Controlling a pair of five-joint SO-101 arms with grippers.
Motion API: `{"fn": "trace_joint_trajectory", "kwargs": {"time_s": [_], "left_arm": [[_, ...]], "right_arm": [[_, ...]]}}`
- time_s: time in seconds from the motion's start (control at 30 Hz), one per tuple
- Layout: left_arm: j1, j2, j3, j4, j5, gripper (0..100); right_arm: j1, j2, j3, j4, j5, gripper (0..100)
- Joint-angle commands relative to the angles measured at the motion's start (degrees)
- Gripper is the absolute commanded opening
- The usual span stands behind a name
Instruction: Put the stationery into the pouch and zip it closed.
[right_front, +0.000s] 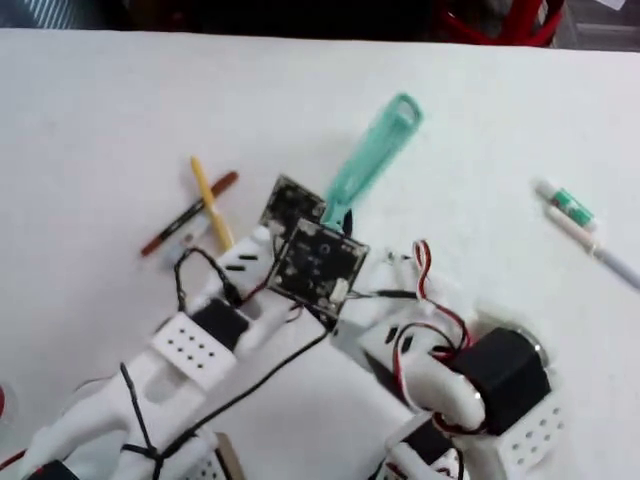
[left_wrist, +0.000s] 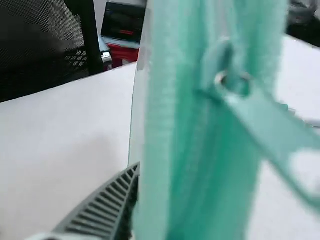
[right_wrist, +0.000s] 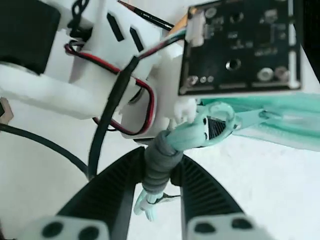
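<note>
Teal fabric of the pouch (left_wrist: 200, 150) crowds the left wrist view, standing on edge with the zip running up its middle and the zip pull (left_wrist: 272, 132) hanging off the slider. The left hand (left_wrist: 150, 195) is clamped on it. One grey ribbed finger (left_wrist: 107, 210) lies against the pouch's side, and the other is hidden behind the fabric. The pouch's ends are cut off, and how far the zip is drawn cannot be made out.

The right hand (right_wrist: 160, 157) pinches the grey ribbed sleeve of the zip pull between its two black fingers (right_wrist: 120, 190). The pull's teal loop rises just past the fingertips to the slider. A short teal tail pokes out behind them, toward the wrist.

In the high view both hands sit together under the two camera boards (right_front: 318, 265), so their tips are covered. The pouch runs straight out from them as a narrow strip across the white desk (right_front: 480, 110).

A yellow pen (right_front: 211, 215) and a red-brown pen (right_front: 225, 185) lie crossed just to the left hand's outer side, near its wrist. A white marker (right_front: 565, 203) and a white pen (right_front: 590, 240) lie together well off to the right hand's outer side, close to the picture's right edge. Bare desk stretches beyond the pouch's far end up to the far edge, and between the pouch and the white marker.
</note>
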Motion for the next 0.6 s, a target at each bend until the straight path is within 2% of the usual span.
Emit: {"fn": "trace_joint_trajectory", "kwargs": {"time_s": [0.0,0.13,0.2,0.3,0.4,0.5,0.57], "left_arm": [[-1.0,-2.0,-1.3,-0.2,0.4,2],[-1.0,-2.0,-1.2,-0.2,0.4,2],[-1.0,-2.1,-1.3,0.7,0.4,2],[-0.7,-2.1,-1.8,2.6,0.4,2],[-0.9,-2.1,-1.8,2.7,0.4,2],[-1.2,-2.1,-1.8,3.9,0.3,2],[-0.9,-2.2,-3.5,8.1,-0.7,2]], "right_arm": [[-1.3,-0.8,-0.3,0.2,0.7,1.8],[6.4,-0.7,-0.3,-0.8,0.7,2.2],[11.5,-1.0,-0.3,-2.1,0.4,5.4],[19.6,-1.0,-0.3,-3.5,-0.4,21.5],[23.5,-1.1,-0.7,-4.2,-0.4,35.4],[26.4,-1.1,-3.1,-5.1,2.0,33.5],[29.8,-1.1,-6.2,-5.1,3.1,30.1]]}}
